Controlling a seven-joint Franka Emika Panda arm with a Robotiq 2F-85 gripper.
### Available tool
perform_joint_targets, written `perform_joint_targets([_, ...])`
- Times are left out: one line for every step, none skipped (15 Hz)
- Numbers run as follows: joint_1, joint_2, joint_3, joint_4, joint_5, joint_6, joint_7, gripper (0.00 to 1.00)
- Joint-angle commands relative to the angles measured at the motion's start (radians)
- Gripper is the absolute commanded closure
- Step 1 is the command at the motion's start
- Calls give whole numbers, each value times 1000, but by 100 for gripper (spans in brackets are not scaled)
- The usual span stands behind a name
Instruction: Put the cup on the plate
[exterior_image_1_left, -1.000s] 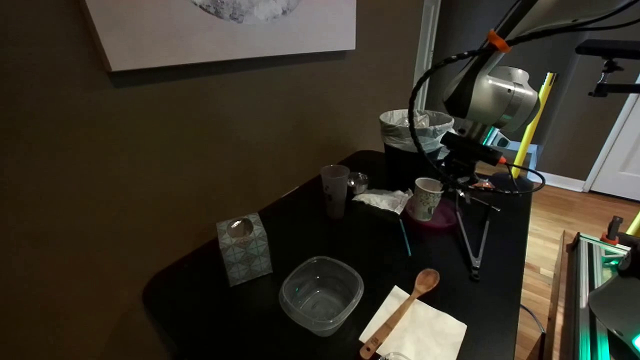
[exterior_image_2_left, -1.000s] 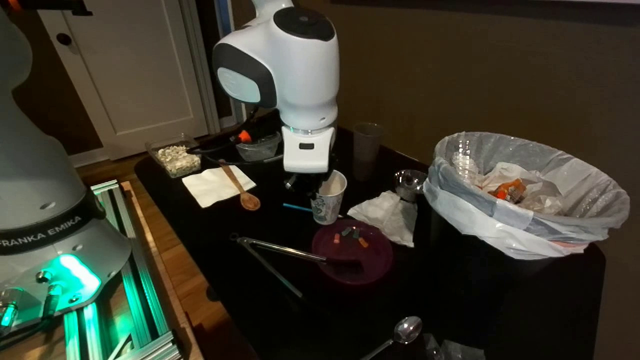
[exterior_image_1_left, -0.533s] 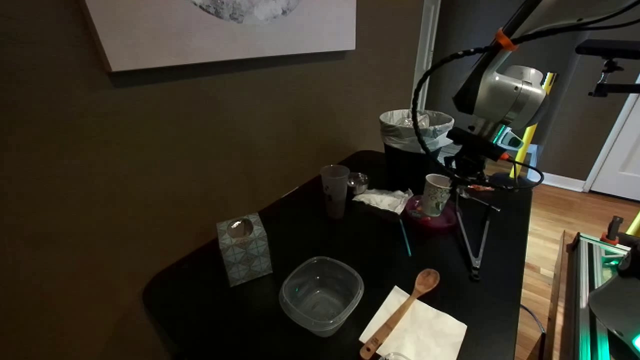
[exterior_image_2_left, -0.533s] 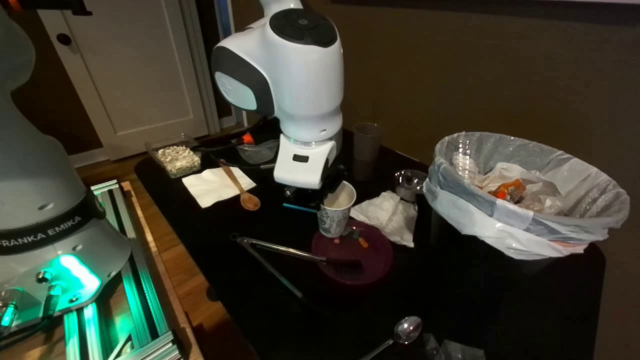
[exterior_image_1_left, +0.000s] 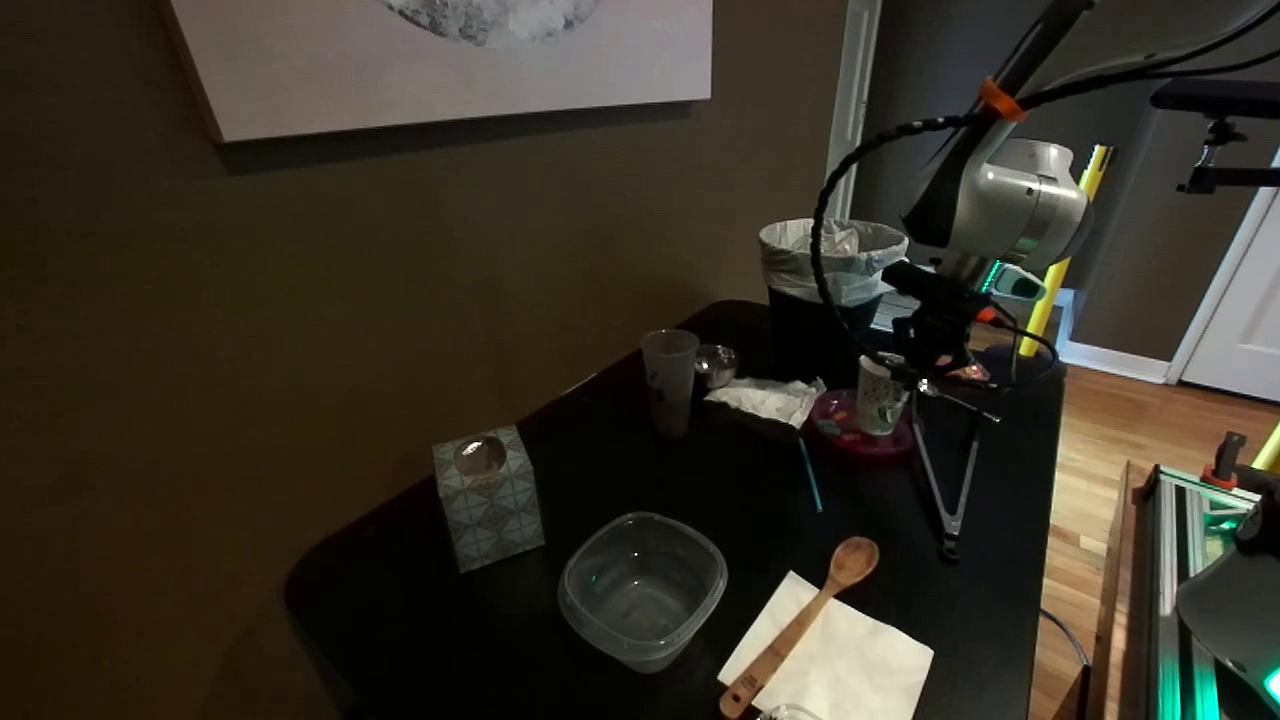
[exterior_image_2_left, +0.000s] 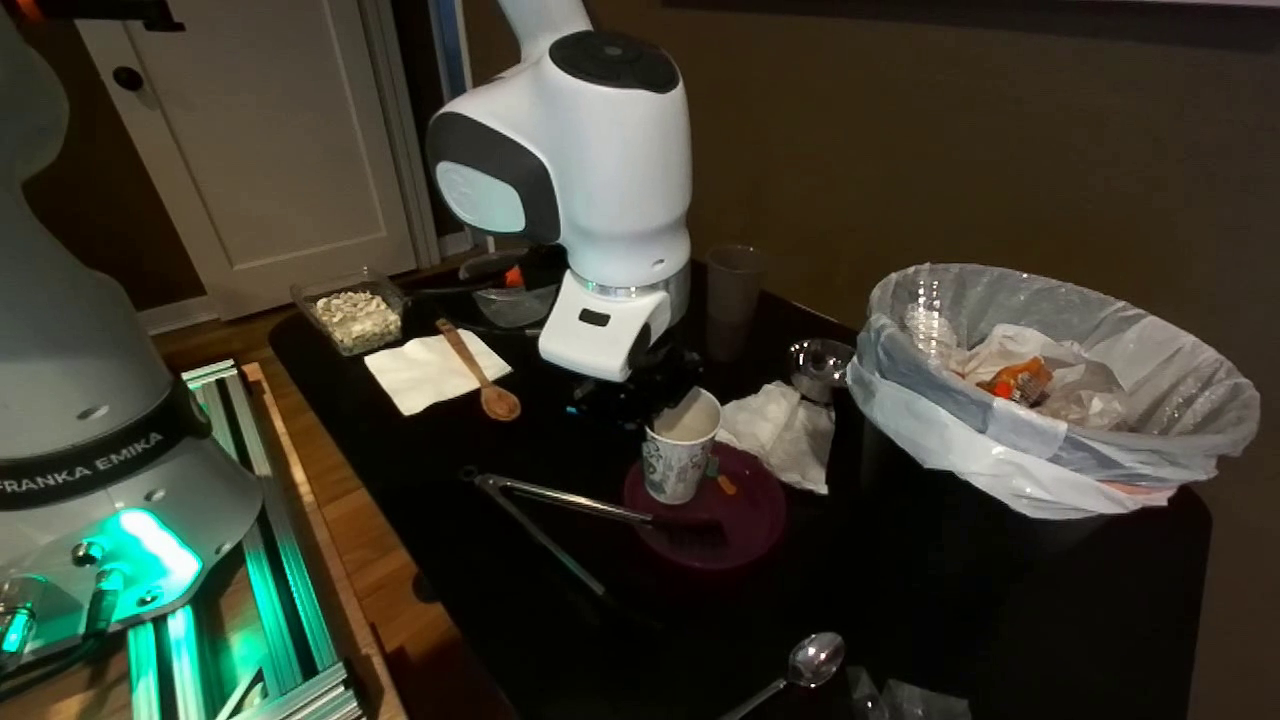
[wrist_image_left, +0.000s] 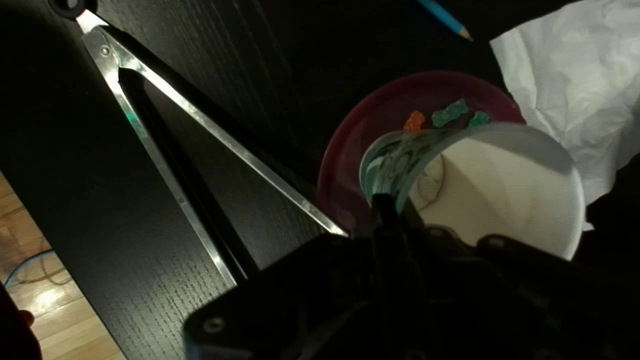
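the gripper (wrist_image_left: 398, 212) is clamped on the thin wall of the cup (wrist_image_left: 500, 195), one fingertip outside it and, as far as the dark wrist view shows, the other within; pinching near the rim probably suits a light paper cup, since it leaves the base free for setting down. the cup is close to upright, perhaps leaning slightly, its mouth facing up. in both exterior views its base lies within the outline of the plate (exterior_image_2_left: 755, 525), off the middle; whether it touches the plate, no view settles. the tongs (wrist_image_left: 226, 137) rest one end on that plate, and gummy candies (wrist_image_left: 450, 114) take up more of it, which may explain the off-centre spot; a candy hidden under the base could make it rock. the step in hand looks like the last of the lowering, with letting go yet to come, and loosening before the base sits flat might tip the cup. at the plate's rim lies a crumpled tissue (wrist_image_left: 565, 75), with a blue pencil (wrist_image_left: 444, 19) near it. well apart on the dark table (exterior_image_1_left: 450, 640), a wooden spoon (exterior_image_1_left: 790, 638) lies across a folded napkin (exterior_image_1_left: 870, 665), presumably to keep the surface clean.
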Motion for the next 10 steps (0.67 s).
perform_joint_targets([5, 30, -25, 29, -17, 10, 63, 99])
perform_joint_targets([3, 33, -29, 39, -13, 9, 63, 99])
perform_joint_targets([1, 37, -32, 52, -8, 3, 61, 99])
perform_joint_targets([1, 44, -35, 65, -8, -2, 66, 99])
perform_joint_targets([0, 50, -38, 76, -9, -6, 69, 99])
perform_joint_targets([0, 59, -40, 88, -12, -14, 72, 99])
perform_joint_targets([0, 71, -42, 99, -15, -21, 76, 99])
perform_joint_targets([-1, 77, -41, 107, -8, -26, 71, 99])
perform_joint_targets([-1, 87, -41, 114, -5, -29, 72, 99])
perform_joint_targets([-2, 97, -40, 121, -1, -33, 70, 99])
